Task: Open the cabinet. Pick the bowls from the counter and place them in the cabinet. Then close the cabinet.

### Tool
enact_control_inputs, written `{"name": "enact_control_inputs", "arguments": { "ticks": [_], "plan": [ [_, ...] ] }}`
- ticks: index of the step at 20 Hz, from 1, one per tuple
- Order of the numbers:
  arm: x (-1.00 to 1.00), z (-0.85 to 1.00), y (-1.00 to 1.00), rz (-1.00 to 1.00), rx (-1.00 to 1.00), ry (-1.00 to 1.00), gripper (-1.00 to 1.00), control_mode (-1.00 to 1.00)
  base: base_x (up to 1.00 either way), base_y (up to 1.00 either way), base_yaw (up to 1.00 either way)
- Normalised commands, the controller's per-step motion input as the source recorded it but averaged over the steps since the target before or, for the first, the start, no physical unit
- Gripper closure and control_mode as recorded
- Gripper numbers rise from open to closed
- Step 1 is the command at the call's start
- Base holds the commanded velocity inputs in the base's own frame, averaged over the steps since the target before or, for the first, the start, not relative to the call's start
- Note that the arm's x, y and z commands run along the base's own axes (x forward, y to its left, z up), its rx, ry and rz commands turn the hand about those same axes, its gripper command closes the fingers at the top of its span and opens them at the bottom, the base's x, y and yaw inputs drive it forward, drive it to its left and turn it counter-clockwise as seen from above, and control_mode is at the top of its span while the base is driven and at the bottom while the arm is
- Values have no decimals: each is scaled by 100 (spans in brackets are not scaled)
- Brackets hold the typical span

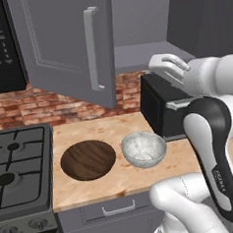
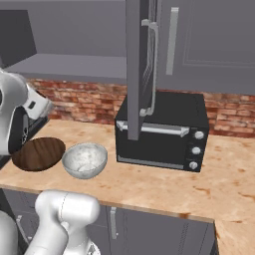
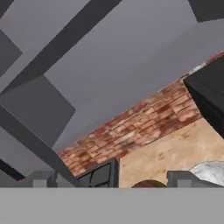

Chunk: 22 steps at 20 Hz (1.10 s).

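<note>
Right, you've got the cabinet [image 1: 69, 43] swung open, its left door hanging out over the counter [image 1: 118, 180] with the long silver handle [image 1: 93, 48] facing you, and the shelf inside sitting bare behind it. Both bowls are waiting on that counter: the wide brown wooden bowl [image 1: 88, 160] lies just beside the stove [image 1: 18, 167], and the white speckled bowl [image 1: 143, 149] sits just to its other side, nearly touching it, in front of the black toaster oven [image 2: 162, 132].

Your gripper [image 3: 111, 178] is up high, tilted toward the brick backsplash [image 3: 131, 127], its 2 fingertips spread wide with nothing between them. In the hand view both bowls peek in at the bottom edge, so you're above and short of them.

Looks like the pick is next. Tip the hand down, pick 1 bowl, and bring 1 finger inside the rim and 1 outside, rather than straddling the whole bowl. The speckled one is deeper, so its wall should give the better bite. Mind the door edge hanging above the wooden bowl as you descend, and keep clear of the toaster oven's corner.
</note>
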Motion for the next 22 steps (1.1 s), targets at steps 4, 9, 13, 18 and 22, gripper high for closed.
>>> {"name": "enact_control_inputs", "arguments": {
  "ticks": [4,9,13,18,22],
  "plan": [
    [81,-6,0,26,24,0,-100,-100,0,0,0],
    [80,-7,19,28,20,1,-100,-100,0,0,0],
    [55,-8,54,28,10,1,-100,-100,0,0,0],
    [25,-2,69,26,3,2,-100,-100,0,0,0],
    [8,0,71,26,0,5,-100,-100,0,0,0]
  ]
}}
